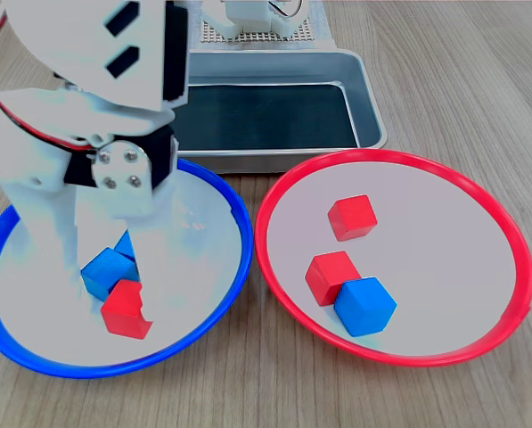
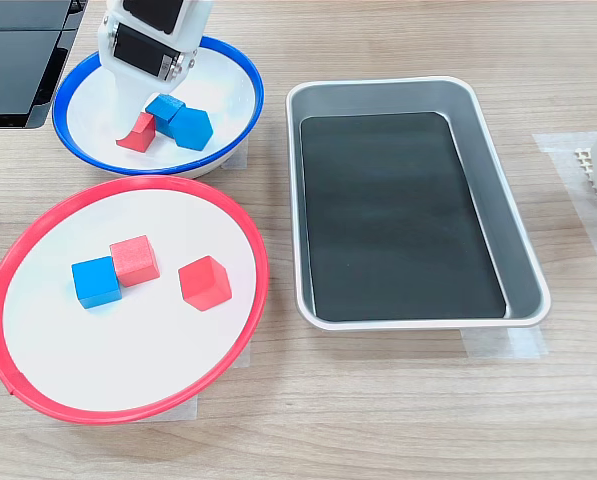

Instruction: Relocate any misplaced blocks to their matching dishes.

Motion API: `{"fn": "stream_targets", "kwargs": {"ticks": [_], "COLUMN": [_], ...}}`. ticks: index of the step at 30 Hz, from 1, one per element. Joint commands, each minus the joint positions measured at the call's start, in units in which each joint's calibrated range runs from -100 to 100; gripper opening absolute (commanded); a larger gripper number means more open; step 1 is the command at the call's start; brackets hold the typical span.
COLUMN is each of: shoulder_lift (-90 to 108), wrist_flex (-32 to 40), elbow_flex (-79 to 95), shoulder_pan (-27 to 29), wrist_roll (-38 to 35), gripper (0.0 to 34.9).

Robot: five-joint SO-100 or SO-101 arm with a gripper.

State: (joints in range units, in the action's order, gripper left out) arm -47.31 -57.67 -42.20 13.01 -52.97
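In the first exterior view the gripper [image 1: 114, 259], jaw state unclear, reaches into the blue-rimmed dish [image 1: 214, 294] beside a red block [image 1: 126, 309], while in the second exterior view a blue block [image 2: 96, 281] touches a red one in the red-rimmed dish [image 2: 240, 330].

Six blocks show: three red blocks [image 2: 204, 282] and three blue blocks [image 2: 96, 281]. There are two dishes, one red-rimmed dish [image 2: 240, 226] and one blue-rimmed dish [image 2: 246, 80], plus one metal tray [image 2: 498, 190].
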Motion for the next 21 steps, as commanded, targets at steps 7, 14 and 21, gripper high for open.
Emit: {"fn": "stream_targets", "kwargs": {"ticks": [7, 14, 21], "shoulder_lift": [-0.75, -1.85, -1.94], "wrist_flex": [1.25, 2.41, 2.9], "elbow_flex": [-2.55, -2.55, -1.55], "shoulder_pan": [-0.07, -0.07, -0.35], "wrist_roll": [0.2, 0.2, 0.15], "gripper": [16.4, 14.8, 10.8]}}
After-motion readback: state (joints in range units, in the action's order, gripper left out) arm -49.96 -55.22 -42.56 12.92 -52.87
